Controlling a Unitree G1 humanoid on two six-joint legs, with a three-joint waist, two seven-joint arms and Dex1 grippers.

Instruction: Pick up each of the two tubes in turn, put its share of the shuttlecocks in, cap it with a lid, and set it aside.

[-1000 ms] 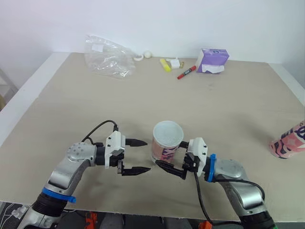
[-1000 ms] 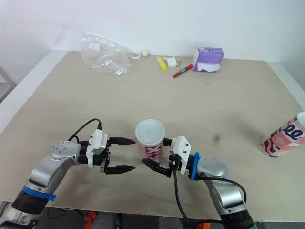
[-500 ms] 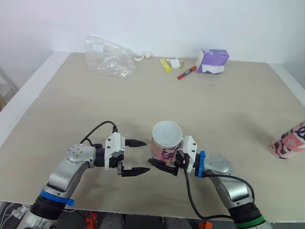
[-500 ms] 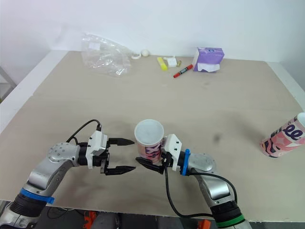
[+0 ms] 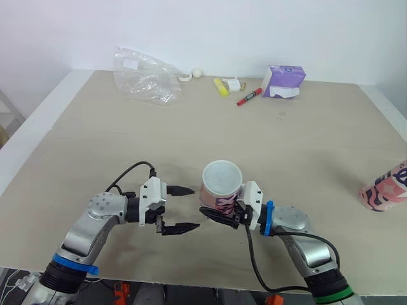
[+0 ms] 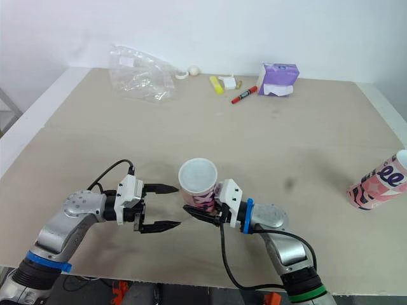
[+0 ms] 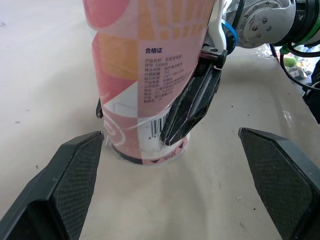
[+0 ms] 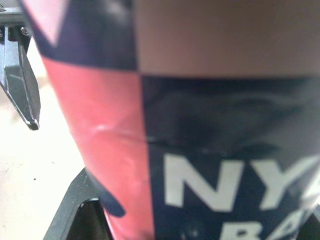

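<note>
Pink, orange and dark patterned cardboard: the tube [image 5: 219, 198] stands on its base on the beige table [image 5: 305, 146], and we place everything else from it. A white lid [image 5: 222, 176] sits on its top end. In the left wrist view a printed label with a barcode shows on its side.

Right gripper [image 5: 215, 213]: clenched on the tube low down, near its base. One black finger [image 7: 192, 107] presses on the side by the barcode, and the other shows on the opposite side. In the right wrist view the tube wall fills the space between the fingers.

Left gripper [image 5: 191, 208]: released, jaws wide apart. It is level with the lower part of the tube, just beside it on the robot's left, pointing at it. We see a gap between its tips and the tube, so no contact.

Second tube [image 6: 375, 187]: well apart from the tube, far to the robot's right at the table edge, upright. We cannot tell whether it is capped.

Far beyond the tube, along the back of the table:
- a crumpled clear plastic bag [image 5: 145, 76], to the left
- a small white ball [image 5: 198, 72]
- a yellow object [image 5: 220, 86]
- a red marker [image 5: 248, 96]
- a purple box [image 5: 283, 81], to the right
</note>
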